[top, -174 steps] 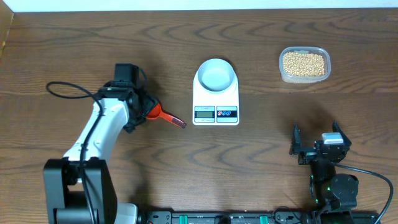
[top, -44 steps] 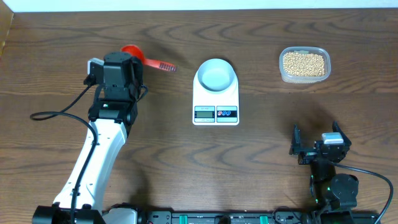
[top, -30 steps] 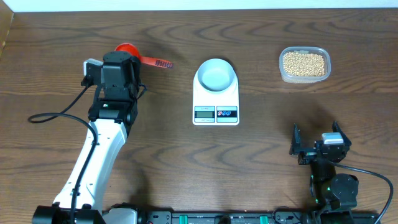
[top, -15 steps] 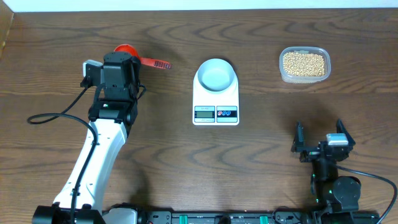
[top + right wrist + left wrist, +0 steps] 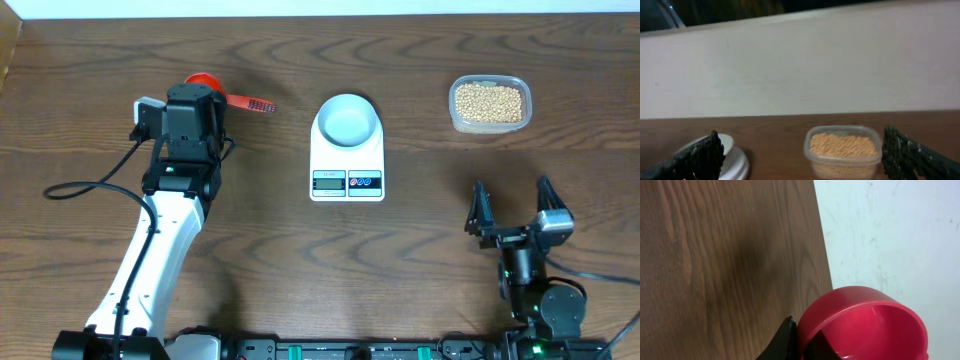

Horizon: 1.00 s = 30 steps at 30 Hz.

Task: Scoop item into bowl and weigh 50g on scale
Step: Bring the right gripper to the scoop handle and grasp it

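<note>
The scoop [image 5: 204,80] is held pinched in the left claw [image 5: 207,96] at the upper left of the overhead view. What is shown of its cup in the left wrist view is bare. The right claw [image 5: 510,208] is spread wide at the lower right, with nothing in it.

The beans [image 5: 488,102] are heaped in the clear tub [image 5: 452,112] at the upper right. The bowl [image 5: 347,122] is set on the scale [image 5: 347,160] in the upper middle, between scoop and tub, and looks empty.

Several risks are judged from this layout:
- The bowl could be clipped or shifted on the scale if the scoop is carried across it too low.
- The light tub could be pushed along the table [image 5: 300,270] when it is dug into, since the right claw is well apart from it and nothing steadies it.
- A heaped scoop could twist in the pinch and beans could be scattered, rolling freely on the wood.
- The target weight could be overshot by a full scoop.
</note>
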Available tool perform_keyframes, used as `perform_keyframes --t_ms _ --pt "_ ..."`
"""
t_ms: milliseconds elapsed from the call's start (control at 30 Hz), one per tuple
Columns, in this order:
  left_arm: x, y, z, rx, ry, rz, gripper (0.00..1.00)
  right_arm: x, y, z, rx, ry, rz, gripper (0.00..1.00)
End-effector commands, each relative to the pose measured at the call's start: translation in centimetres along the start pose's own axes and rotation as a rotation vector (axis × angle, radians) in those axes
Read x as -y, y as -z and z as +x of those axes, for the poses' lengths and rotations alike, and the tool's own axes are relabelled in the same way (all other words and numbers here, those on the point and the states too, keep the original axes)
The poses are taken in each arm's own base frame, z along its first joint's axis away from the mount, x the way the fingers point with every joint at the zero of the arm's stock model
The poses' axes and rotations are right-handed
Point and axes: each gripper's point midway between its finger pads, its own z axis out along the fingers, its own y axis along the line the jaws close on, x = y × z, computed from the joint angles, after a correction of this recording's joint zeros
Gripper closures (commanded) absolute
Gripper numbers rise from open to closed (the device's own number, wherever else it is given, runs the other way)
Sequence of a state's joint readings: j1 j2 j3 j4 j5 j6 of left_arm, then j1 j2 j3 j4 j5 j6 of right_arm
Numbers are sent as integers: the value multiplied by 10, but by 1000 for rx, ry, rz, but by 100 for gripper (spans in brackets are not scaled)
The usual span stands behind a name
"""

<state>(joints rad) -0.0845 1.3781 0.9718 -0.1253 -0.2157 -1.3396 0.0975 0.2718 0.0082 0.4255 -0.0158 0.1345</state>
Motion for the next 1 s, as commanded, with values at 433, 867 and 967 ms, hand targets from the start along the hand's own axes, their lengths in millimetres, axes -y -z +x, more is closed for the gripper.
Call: perform_keyframes --t_ms 433,867,967 --pt "-17 5 37 -210 -9 -49 93 -63 -90 2 -311 -229 -310 1" --pt "-11 16 73 -421 1 -17 93 -127 -85 14 -571 -535 -690 1" --pt "-11 20 81 -445 11 -24 93 -127 -85 14 -570 -536 -690 1"
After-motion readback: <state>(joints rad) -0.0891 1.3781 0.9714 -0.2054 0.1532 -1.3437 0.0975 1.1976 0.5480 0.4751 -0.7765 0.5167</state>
